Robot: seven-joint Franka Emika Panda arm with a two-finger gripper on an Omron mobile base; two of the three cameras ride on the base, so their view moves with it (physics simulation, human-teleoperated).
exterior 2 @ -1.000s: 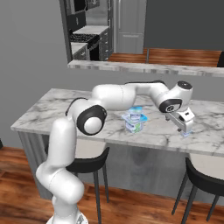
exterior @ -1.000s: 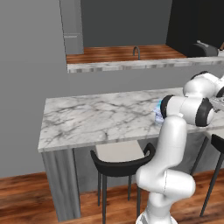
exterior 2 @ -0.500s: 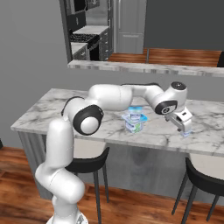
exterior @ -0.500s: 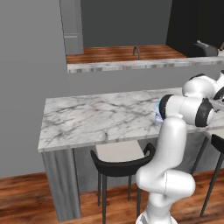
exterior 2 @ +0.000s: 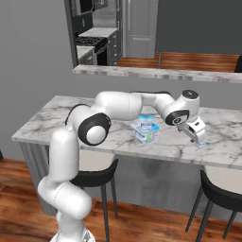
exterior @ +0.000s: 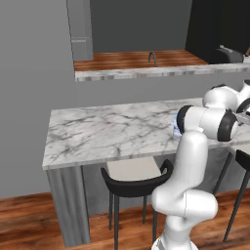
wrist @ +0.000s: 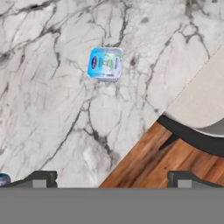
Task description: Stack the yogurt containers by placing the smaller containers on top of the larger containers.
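In the right base view, two yogurt containers [exterior 2: 145, 129] sit together at the middle of the marble counter [exterior 2: 56, 120], pale blue and white. To their right the gripper [exterior 2: 197, 138] hangs over a small tub [exterior 2: 200, 143] near the counter's front edge, jaws spread wide, holding nothing. In the hand view that tub [wrist: 105, 64] lies upper left of centre, its blue-and-green label too blurred to read; a stool [wrist: 199, 120] shows at right.

White rounded arm [exterior 2: 118, 106] segments, dark joint caps, small dark-tipped end effector [exterior 2: 196, 137].
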